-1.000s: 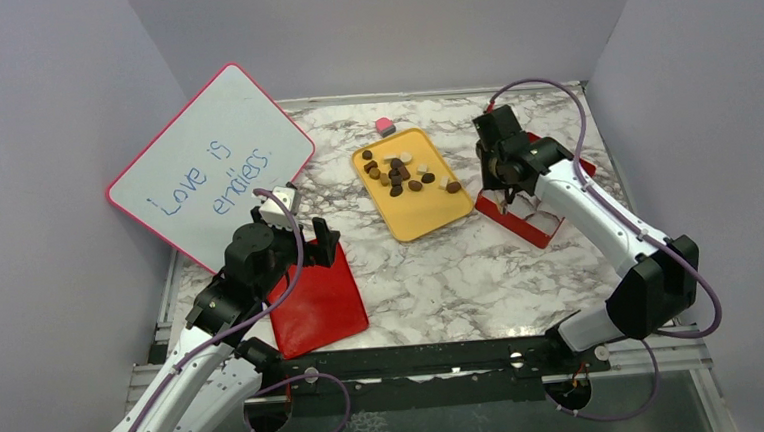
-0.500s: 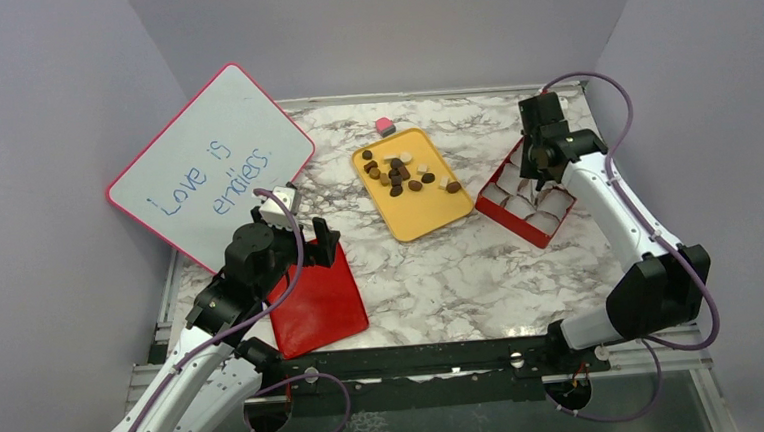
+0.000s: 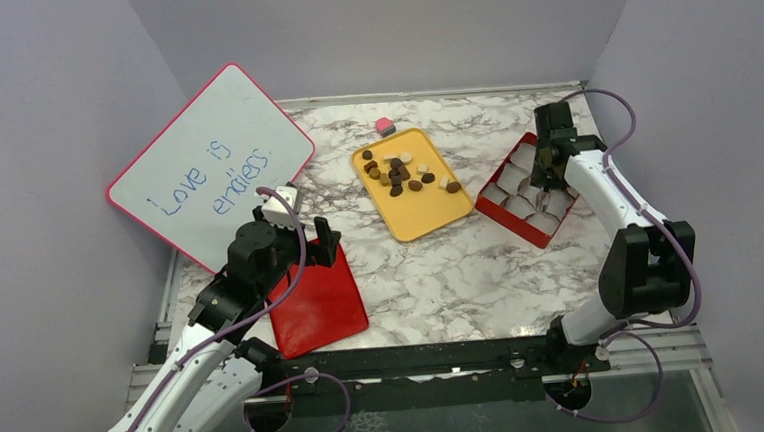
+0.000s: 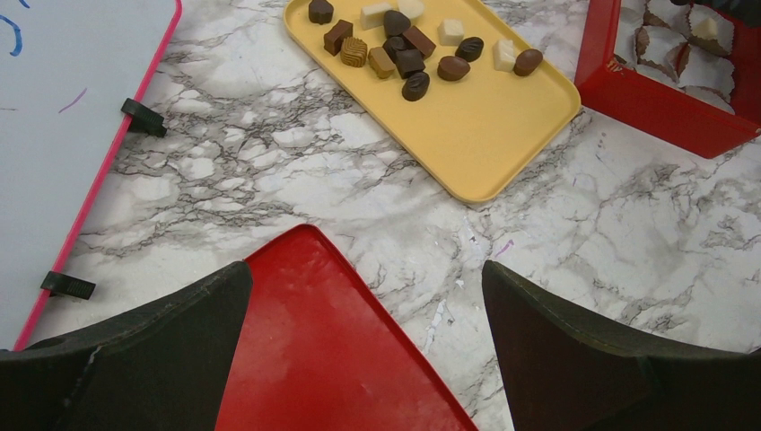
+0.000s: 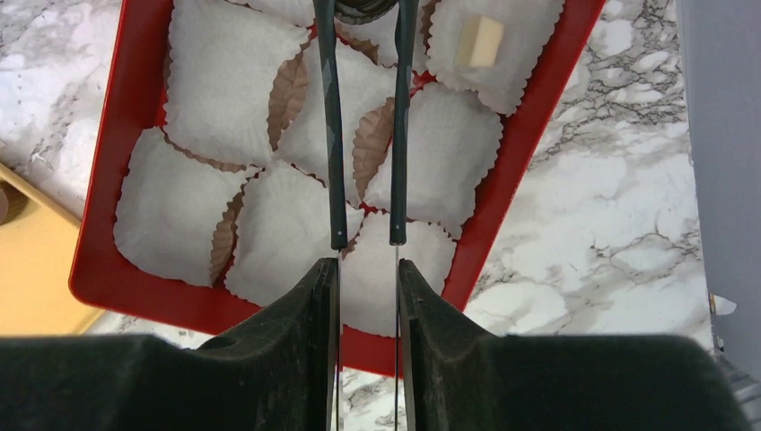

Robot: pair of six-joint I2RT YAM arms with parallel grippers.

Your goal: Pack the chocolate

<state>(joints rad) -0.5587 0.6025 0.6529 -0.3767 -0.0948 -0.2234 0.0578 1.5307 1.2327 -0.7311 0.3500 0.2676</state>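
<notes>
Top external view: nearly all the chocolate (image 3: 402, 174) lies loose on the yellow tray (image 3: 423, 218), mid-table.

Right wrist view: one cream piece (image 5: 483, 42) sits in a corner paper cup (image 5: 520, 67) of the red box (image 5: 135, 99). The other cups (image 5: 224, 76) in view are empty.

Right gripper (image 5: 366, 256) hangs over the box, fingers pressed close, with thin blades (image 5: 331, 135) running out from them. A dark piece (image 5: 363, 9), cropped at the frame edge, looks pinched at their tips.

Left gripper (image 4: 368, 296) gapes wide, holding nothing, above the red lid (image 4: 314, 359).

Judgement: placing step, task barely begun. Next: lower the tips into an empty cup, release gently without snagging the paper frills, then return to the tray.
</notes>
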